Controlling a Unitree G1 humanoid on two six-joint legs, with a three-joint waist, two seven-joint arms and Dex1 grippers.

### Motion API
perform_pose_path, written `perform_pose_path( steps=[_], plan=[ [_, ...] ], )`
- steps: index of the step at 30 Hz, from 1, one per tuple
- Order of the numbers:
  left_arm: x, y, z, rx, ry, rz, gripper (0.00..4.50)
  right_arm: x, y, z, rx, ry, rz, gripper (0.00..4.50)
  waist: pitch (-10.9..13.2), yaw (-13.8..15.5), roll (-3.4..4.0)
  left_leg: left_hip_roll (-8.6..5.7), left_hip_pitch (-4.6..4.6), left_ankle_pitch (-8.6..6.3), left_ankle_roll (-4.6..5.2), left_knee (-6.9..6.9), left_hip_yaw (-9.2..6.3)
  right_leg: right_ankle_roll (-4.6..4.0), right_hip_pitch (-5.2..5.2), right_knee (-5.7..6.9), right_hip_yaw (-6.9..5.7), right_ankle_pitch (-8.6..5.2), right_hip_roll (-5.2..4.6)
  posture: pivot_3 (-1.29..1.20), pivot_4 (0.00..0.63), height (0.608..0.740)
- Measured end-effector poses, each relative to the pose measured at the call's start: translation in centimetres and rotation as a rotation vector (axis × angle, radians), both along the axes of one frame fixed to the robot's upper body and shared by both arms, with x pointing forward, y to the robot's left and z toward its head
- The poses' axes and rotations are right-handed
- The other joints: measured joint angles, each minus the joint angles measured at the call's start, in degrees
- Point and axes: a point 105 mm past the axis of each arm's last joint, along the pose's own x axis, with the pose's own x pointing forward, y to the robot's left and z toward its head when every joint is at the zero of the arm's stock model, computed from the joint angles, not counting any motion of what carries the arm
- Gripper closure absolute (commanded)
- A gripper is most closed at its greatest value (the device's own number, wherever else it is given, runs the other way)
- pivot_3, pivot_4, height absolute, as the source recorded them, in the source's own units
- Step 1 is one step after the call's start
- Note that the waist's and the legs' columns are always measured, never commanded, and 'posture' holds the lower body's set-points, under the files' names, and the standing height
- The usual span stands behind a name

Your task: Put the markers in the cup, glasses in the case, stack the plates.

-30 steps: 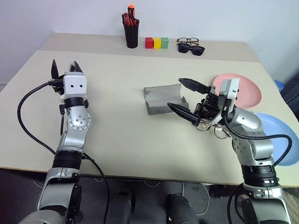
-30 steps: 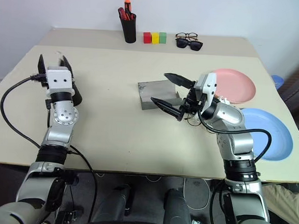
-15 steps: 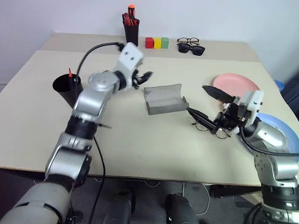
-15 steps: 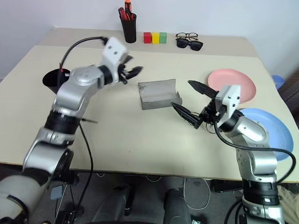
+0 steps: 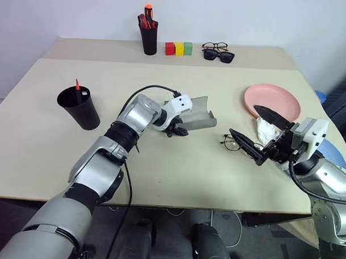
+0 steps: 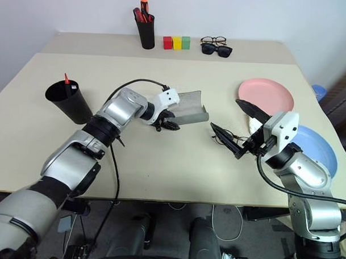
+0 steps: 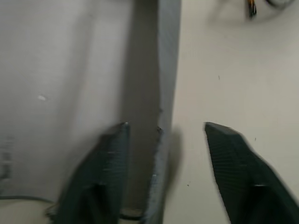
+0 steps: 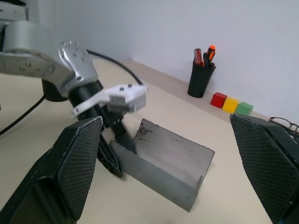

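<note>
Left wrist view: left gripper [image 7: 161, 140] parted, fingers astride front wall of grey case [image 5: 197, 114], one inside, one outside, wall not clearly pinched; right gripper [image 5: 257, 134] spread wide, hovering just past glasses [image 5: 234, 144] lying on table [image 5: 171, 169] right of case; pink plate [image 5: 273, 100] beyond; black cup [image 5: 80, 107] far left, red marker [image 5: 77, 84] inside
</note>
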Motion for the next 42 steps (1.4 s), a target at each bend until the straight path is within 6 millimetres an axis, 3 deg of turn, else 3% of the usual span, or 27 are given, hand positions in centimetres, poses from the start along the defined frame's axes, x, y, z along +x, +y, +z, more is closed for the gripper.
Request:
perform_pose_path(
  steps=[1,2,9,13,25,28,34,38,42],
  plan=[
    [0.0,-0.2,-0.1,0.005,-0.002,-0.007,4.2,-0.1,-0.1,0.0,0.001,0.0,-0.008,0.0,0.0,0.0,0.0,0.0,0.0,0.0,0.0,0.0,-0.01,0.0,0.0,0.0,0.0,0.0,0.0,0.0,0.15,0.739],
    [-0.1,-0.3,-0.2,0.008,-0.004,-0.017,4.47,-0.1,-0.1,0.0,0.003,0.002,-0.015,0.0,0.0,0.0,0.0,0.0,0.0,0.0,0.0,-0.01,-0.01,0.0,-0.01,0.0,0.0,0.0,0.0,0.0,0.15,0.739],
    [-0.3,-0.5,-0.1,0.031,-0.014,-0.08,4.47,-0.2,-0.3,-0.1,0.01,0.003,-0.041,0.0,0.0,-0.2,0.0,0.01,0.0,0.0,0.0,-0.02,-0.02,0.02,-0.02,0.02,-0.01,0.03,0.0,0.0,0.15,0.739],
    [-1.5,0.0,0.1,0.041,-0.005,-0.167,4.47,-0.2,-0.3,0.0,0.012,0.002,-0.045,0.0,0.0,-0.4,0.0,0.02,0.01,0.0,0.01,-0.06,-0.02,-0.02,-0.04,0.03,0.0,0.04,0.0,0.0,0.15,0.739],
    [-6.6,4.7,-0.3,0.126,0.036,-0.187,4.47,0.1,-0.2,0.0,0.013,0.001,-0.04,0.0,0.0,-0.3,0.03,0.05,0.04,0.0,0.01,-0.03,-0.05,-0.14,-0.01,0.08,0.02,0.0,0.01,0.0,0.15,0.739],
    [-7.4,4.1,-0.4,0.127,0.049,-0.202,4.47,0.2,-0.3,-0.1,0.016,0.007,-0.041,0.0,0.0,0.1,0.03,0.04,0.04,0.0,0.01,0.02,-0.05,-0.15,0.03,0.05,0.02,-0.01,-0.01,0.0,0.15,0.739],
    [-8.9,0.4,-1.1,0.094,0.082,-0.264,4.47,0.1,-0.5,-0.3,0.007,0.015,-0.042,0.0,0.0,0.8,0.03,0.03,0.04,0.0,0.01,0.01,-0.05,-0.15,0.03,0.05,0.02,-0.01,0.0,0.0,0.15,0.739],
    [-8.7,-1.4,-0.8,0.076,0.072,-0.25,4.47,-0.4,-1.1,-0.9,-0.018,0.044,-0.066,0.0,0.0,1.0,0.03,0.02,0.03,0.0,0.02,0.02,-0.04,-0.14,0.03,0.05,0.02,-0.01,0.0,0.0,0.15,0.739],
    [-8.3,-1.5,-0.7,0.076,0.072,-0.221,4.47,-2.0,-1.9,-2.1,-0.048,0.102,-0.093,0.0,0.0,0.9,0.05,0.03,0.04,0.0,0.02,-0.01,-0.04,-0.14,0.02,0.05,0.02,-0.01,0.0,0.0,0.15,0.739]
  ],
)
